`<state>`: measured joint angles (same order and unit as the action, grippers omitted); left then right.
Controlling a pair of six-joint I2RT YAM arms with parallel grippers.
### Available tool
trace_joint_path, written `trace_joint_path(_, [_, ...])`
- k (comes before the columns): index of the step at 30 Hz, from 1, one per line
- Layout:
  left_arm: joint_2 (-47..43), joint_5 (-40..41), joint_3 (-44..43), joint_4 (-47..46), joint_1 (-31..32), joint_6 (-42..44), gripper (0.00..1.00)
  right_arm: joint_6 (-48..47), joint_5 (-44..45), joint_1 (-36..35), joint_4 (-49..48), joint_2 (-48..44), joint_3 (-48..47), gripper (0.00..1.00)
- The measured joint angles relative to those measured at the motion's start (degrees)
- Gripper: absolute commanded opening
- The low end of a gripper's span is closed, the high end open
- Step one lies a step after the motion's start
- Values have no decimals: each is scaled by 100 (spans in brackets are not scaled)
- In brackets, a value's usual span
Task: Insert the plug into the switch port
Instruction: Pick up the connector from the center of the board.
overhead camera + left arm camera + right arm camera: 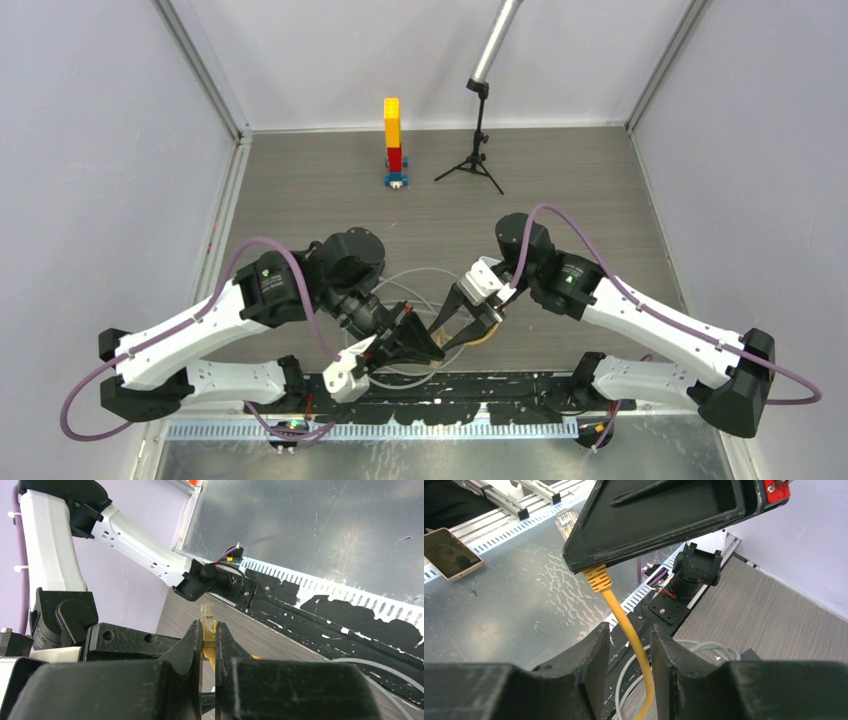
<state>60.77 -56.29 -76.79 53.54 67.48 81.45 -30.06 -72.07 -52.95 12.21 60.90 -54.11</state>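
My left gripper (pixel 208 628) is shut on the yellow plug (pixel 207 630), whose clear connector tip sticks out past the fingertips. In the top view the left gripper (pixel 425 345) is high over the table's near middle, close to my right gripper (pixel 468 322). In the right wrist view the plug's tip (pixel 566 521) shows beside the left gripper's black body, and its yellow cable (pixel 624 615) hangs down between the spread fingers of my right gripper (pixel 629 630), which is open around it. The white switch box and its port are out of view.
Grey cable loops (pixel 400 290) lie under both grippers. A black mounting strip (pixel 450 385) runs along the near edge. A yellow, red and blue brick tower (pixel 393 140) and a small tripod (pixel 478 140) stand at the back. A phone (pixel 449 552) lies on the metal bench.
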Motion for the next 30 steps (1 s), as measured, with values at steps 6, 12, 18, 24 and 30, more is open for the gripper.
trace_joint_path(6, [-20,-61,35,-15,-2,-7,5,-52,-31,-26,-31,0,-2,1])
trace_joint_path(12, [-415,46,564,-669,-11,-459,100,17,186,-26,17,-55,-2,0])
trace_joint_path(18, [-1440,774,1917,-2094,-11,-1825,100,337,1550,-26,538,-778,2,1])
trace_joint_path(24, [-2605,2273,3097,-3744,-11,-3899,100,973,3421,-57,1427,-1473,-155,0])
trace_joint_path(30, [-3392,4452,3523,-4559,-11,-5890,100,1464,5031,-57,2457,-1318,-905,1])
